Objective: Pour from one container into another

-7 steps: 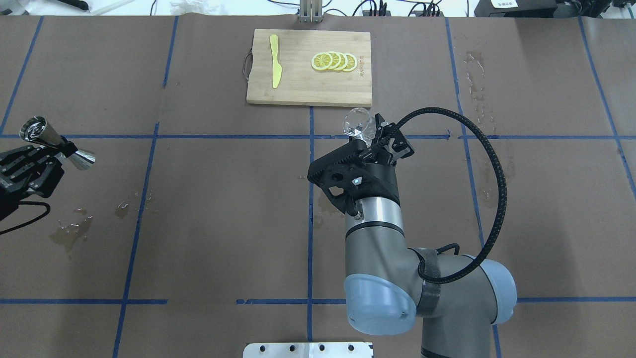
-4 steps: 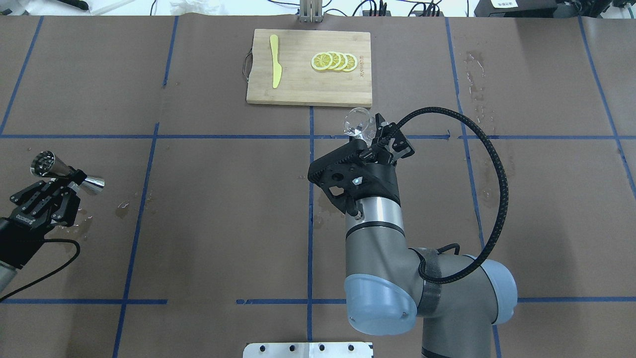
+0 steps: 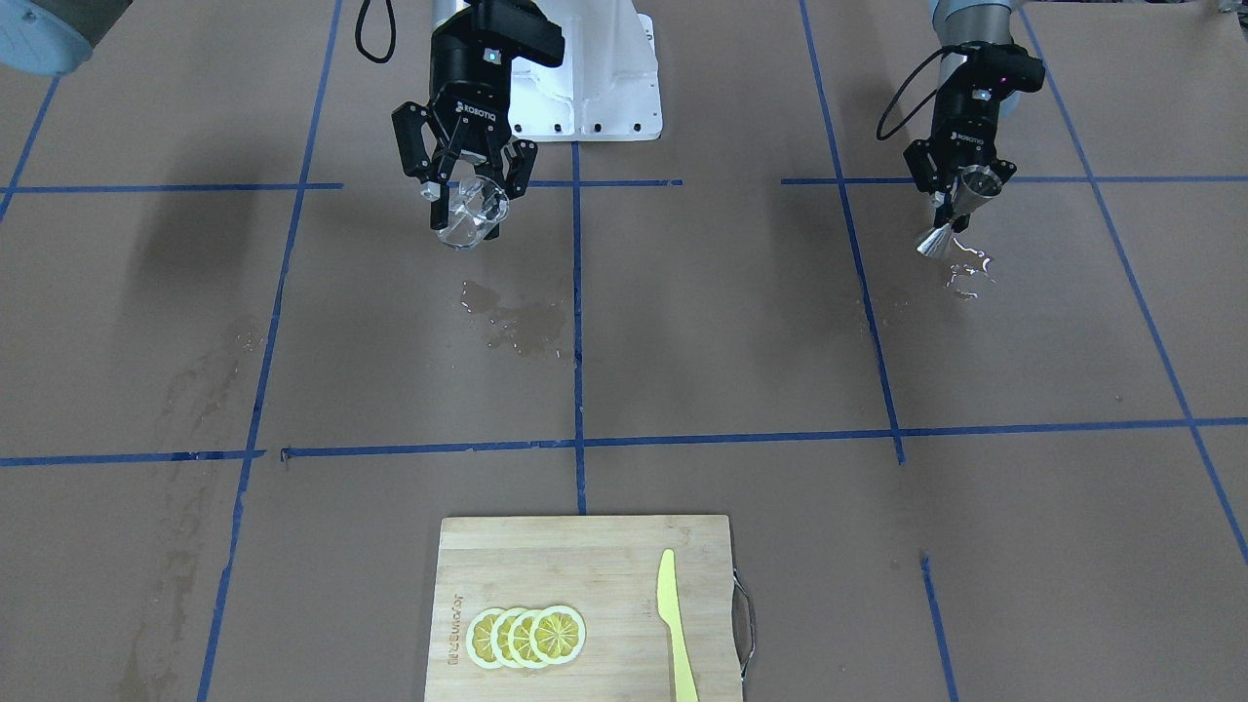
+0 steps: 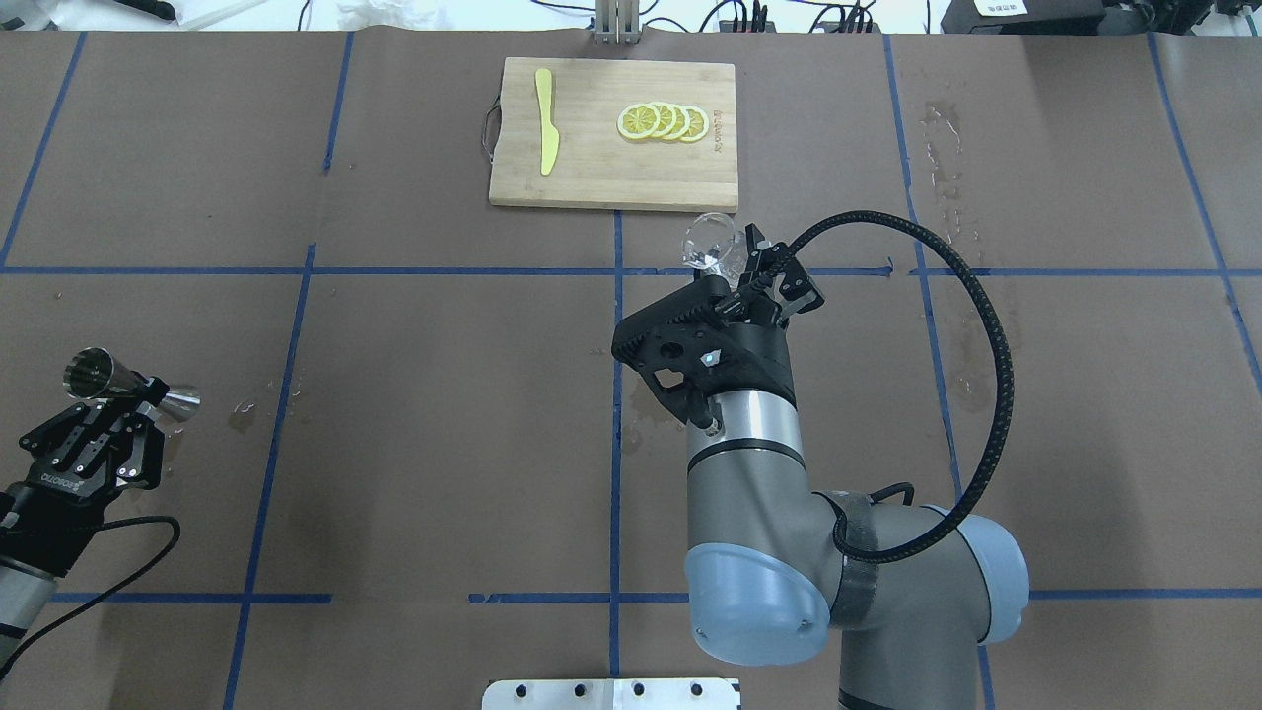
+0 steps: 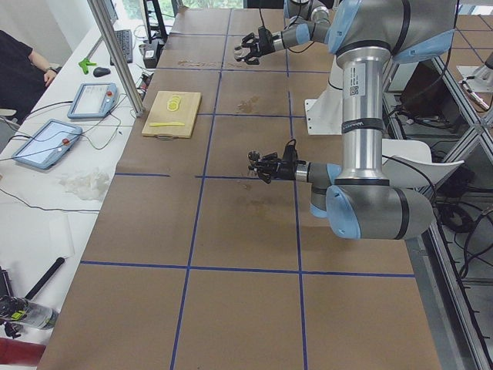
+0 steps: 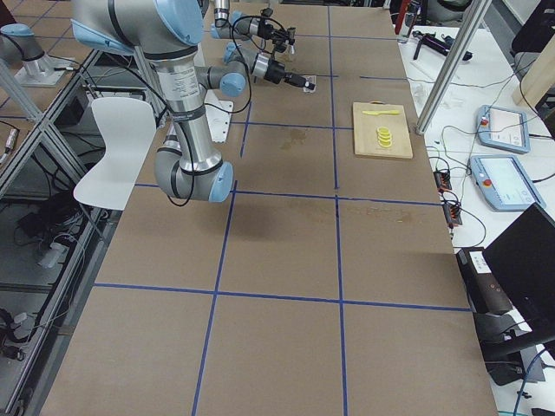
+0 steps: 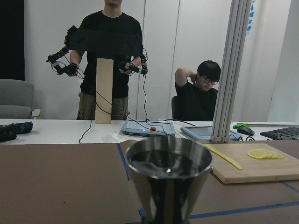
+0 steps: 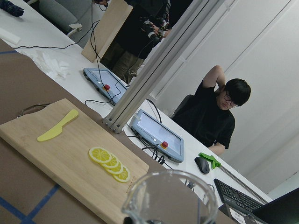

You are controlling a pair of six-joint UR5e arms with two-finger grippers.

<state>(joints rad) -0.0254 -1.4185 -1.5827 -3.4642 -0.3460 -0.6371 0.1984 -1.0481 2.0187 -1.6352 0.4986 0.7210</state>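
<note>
Steel-bright, the jigger (image 4: 128, 388) sits lower and nearer the robot in the overhead view than it did a second ago, and it looks smaller, so the left gripper (image 4: 150, 392) has carried it down toward the table (image 4: 444, 444). The right gripper (image 4: 754, 261) and its glass cup (image 4: 712, 245) have not shifted; they hang just short of the cutting board (image 4: 592, 177). The two vessels are well apart, so I judge that no pour is under way and that the jigger is being brought down to be set on the table. The left fingers are closed on the jigger's narrow waist, and the right fingers are clamped on the cup's wall.

From the front-facing view the jigger hangs just over a small puddle (image 3: 967, 273); whether its foot touches the table I cannot tell. The cup is clear of the surface, its mouth tipped toward the left gripper's side.

Both side views show each gripper too small to judge its grip.

At the left wrist the jigger stands mouth up and about level, with liquid glinting inside its upper cone.

At the right wrist only the cup's rim and pouring lip show; what is left inside it I cannot make out.
</note>
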